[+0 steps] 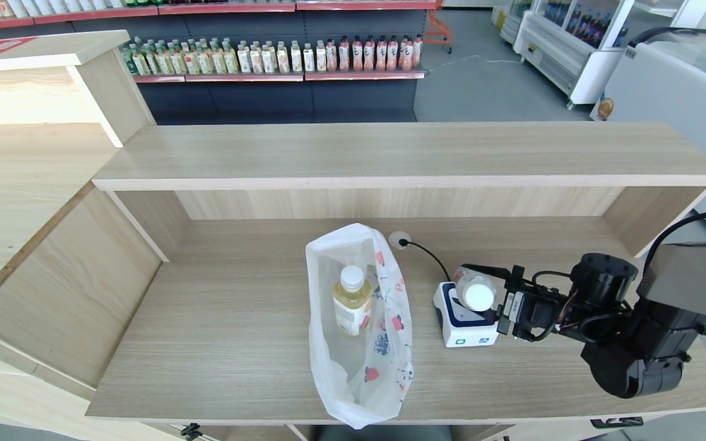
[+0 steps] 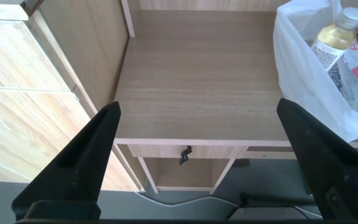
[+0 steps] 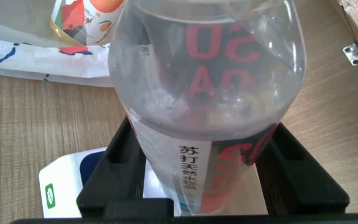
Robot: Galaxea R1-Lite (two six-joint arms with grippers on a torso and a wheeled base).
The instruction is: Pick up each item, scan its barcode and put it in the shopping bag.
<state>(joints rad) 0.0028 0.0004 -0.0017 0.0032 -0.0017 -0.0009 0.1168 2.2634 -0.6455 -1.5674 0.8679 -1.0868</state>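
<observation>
Quick count for the counter [image 1: 218, 318]: one shopping bag [image 1: 383, 367], two bottles up close, meaning one yellow drink bottle [image 1: 352, 300] and one clear bottle [image 1: 475, 293], both white-capped. Then one barcode scanner [image 1: 460, 324] and one black cable [image 1: 429, 254]. The row of shelf bottles [image 1: 267, 56] in back is way too many to count.

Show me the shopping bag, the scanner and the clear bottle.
shopping bag [image 1: 323, 349], head view, on its white side wall.
scanner [image 1: 469, 334], head view, on its white front edge.
clear bottle [image 1: 478, 296], head view, on its white cap.
</observation>
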